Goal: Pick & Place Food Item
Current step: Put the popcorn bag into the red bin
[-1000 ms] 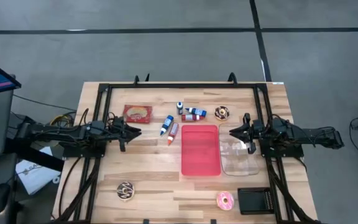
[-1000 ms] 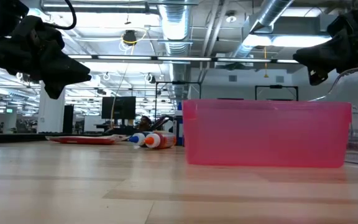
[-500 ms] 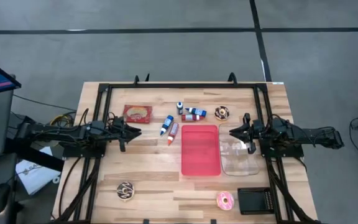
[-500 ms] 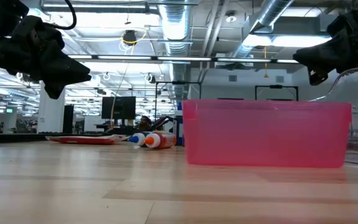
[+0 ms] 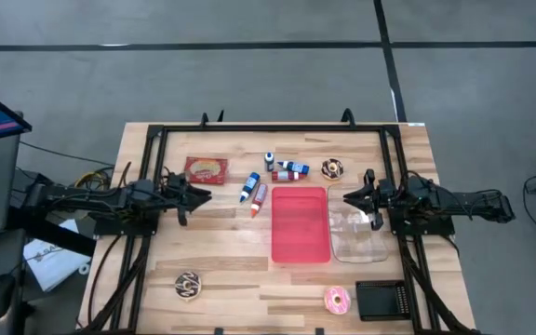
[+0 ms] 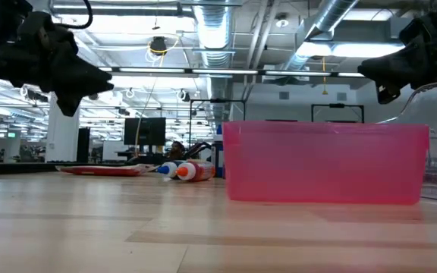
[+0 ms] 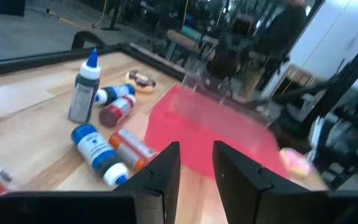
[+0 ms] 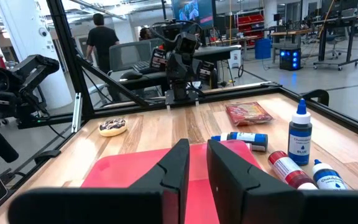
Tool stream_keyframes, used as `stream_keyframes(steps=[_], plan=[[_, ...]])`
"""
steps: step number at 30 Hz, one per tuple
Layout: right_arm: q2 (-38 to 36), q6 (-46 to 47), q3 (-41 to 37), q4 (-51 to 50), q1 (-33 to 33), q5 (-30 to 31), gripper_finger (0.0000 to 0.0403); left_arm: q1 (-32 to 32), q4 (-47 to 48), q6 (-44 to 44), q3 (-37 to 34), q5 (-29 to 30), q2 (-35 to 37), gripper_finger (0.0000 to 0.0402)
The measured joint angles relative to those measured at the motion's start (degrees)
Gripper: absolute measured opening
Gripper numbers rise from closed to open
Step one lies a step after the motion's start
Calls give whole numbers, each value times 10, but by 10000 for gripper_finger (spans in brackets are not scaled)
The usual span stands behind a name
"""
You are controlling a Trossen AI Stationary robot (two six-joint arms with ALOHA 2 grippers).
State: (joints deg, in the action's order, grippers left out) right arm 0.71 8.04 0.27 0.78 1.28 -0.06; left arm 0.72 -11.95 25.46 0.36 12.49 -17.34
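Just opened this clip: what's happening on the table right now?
Nothing is being handled yet. The left tool hangs above the table's left side, empty, its fingers a small gap apart, aimed toward the scattered bottles and the pink bin. The right tool hangs over the clear container beside the bin, also empty, with its fingers slightly apart. Three donuts lie untouched: a chocolate donut at the far edge, another near the front left, and a pink donut at front right.

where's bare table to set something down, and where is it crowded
Free: the wood between the chocolate donut and the pink donut, in front of the red bin, and the strip between the left claw and that chocolate donut. Crowded: the bottles behind the bin.
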Motion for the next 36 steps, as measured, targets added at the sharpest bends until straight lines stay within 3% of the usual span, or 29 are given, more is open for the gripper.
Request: stream_keyframes(steps=[6,16,22,27,31,36], plan=[[0,0,0,0,0,0,51,0,-51,172,0,-27,-8,92],[0,0,0,0,0,0,51,0,-115,291,0,-19,-35,92],[0,0,0,0,0,0,51,0,-150,305,0,-13,-57,92],[0,20,0,24,0,0,51,0,-249,294,0,97,-87,98],[0,86,1,101,-1,0,51,0,-331,240,13,169,-120,112],[4,112,8,246,4,17,51,0,-340,167,72,180,-168,133]])
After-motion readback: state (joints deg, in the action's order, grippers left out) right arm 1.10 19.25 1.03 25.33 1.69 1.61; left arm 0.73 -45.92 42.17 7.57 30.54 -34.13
